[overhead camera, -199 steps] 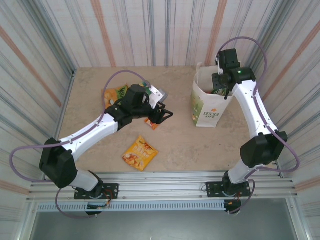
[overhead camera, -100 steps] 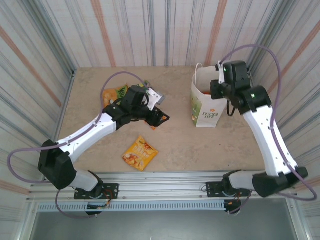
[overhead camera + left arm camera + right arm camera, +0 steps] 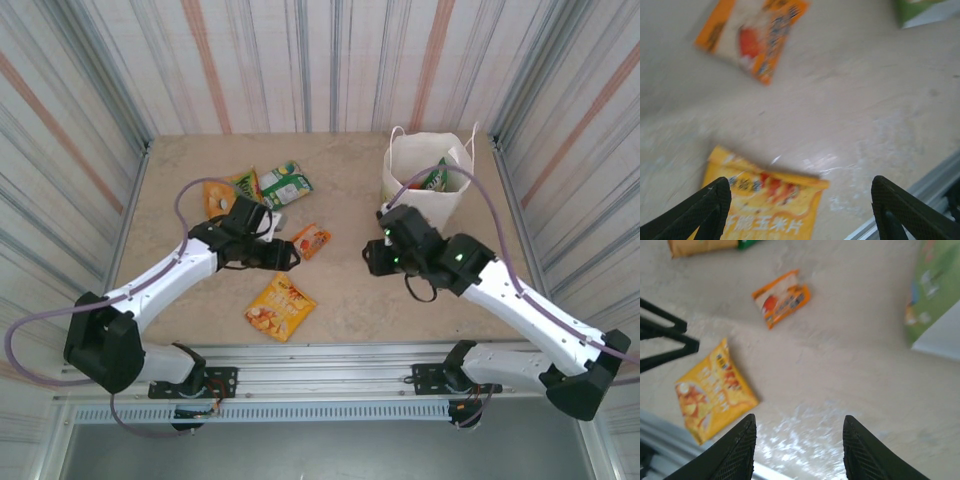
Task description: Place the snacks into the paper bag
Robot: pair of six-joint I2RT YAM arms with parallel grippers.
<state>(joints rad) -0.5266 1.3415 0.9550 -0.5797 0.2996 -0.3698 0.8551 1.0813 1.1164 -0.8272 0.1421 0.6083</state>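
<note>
Paper bag [image 3: 406, 168] holds packets [image 3: 436, 178], seen overhead.

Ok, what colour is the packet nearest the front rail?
The packet is yellow-orange, clearest in the right wrist view.

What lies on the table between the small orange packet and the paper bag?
Nothing: bare table between small orange packet and paper bag, seen in right wrist view.

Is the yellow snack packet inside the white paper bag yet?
No, the yellow packet lies flat on the table, apart from the paper bag.
</note>
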